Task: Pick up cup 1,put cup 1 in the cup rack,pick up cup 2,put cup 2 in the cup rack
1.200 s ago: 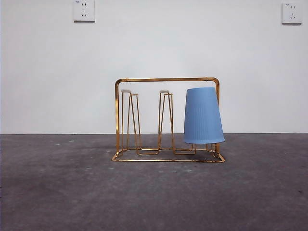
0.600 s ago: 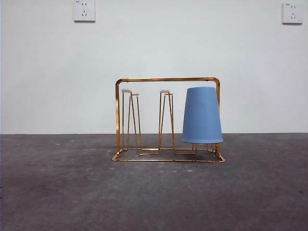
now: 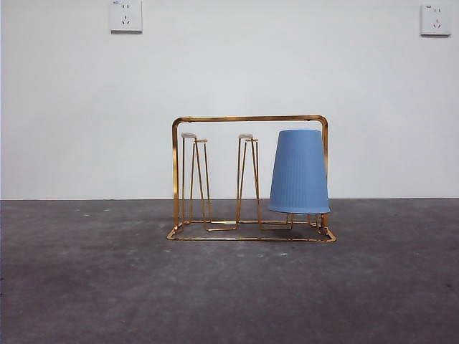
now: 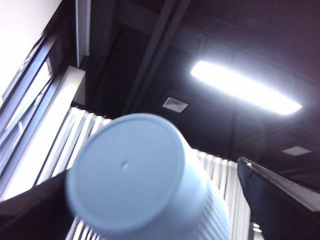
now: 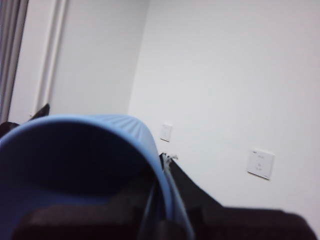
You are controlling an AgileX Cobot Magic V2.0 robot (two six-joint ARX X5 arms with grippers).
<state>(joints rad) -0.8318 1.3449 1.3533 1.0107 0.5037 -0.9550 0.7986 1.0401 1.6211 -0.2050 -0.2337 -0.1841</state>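
Rack with one cup on it, both grippers off the table, only the right holding a cup.
The cup rack (image 3: 249, 119) stood mid-table with an upturned blue cup (image 3: 300, 172) over its right-hand prong, rim clear of the wire base. The left gripper (image 4: 145, 172) was raised toward the ceiling, its jaws either side of a pale cup (image 4: 135, 170), open and not clamped on it. The right gripper (image 5: 102, 135) was closed on the rim of that same blue cup (image 5: 75, 150).

We take this for a lab or office test room: bare white wall (image 3: 229, 79), 2 wall sockets (image 3: 125, 16), grey table (image 3: 229, 287), ceiling strip light (image 4: 245, 87).
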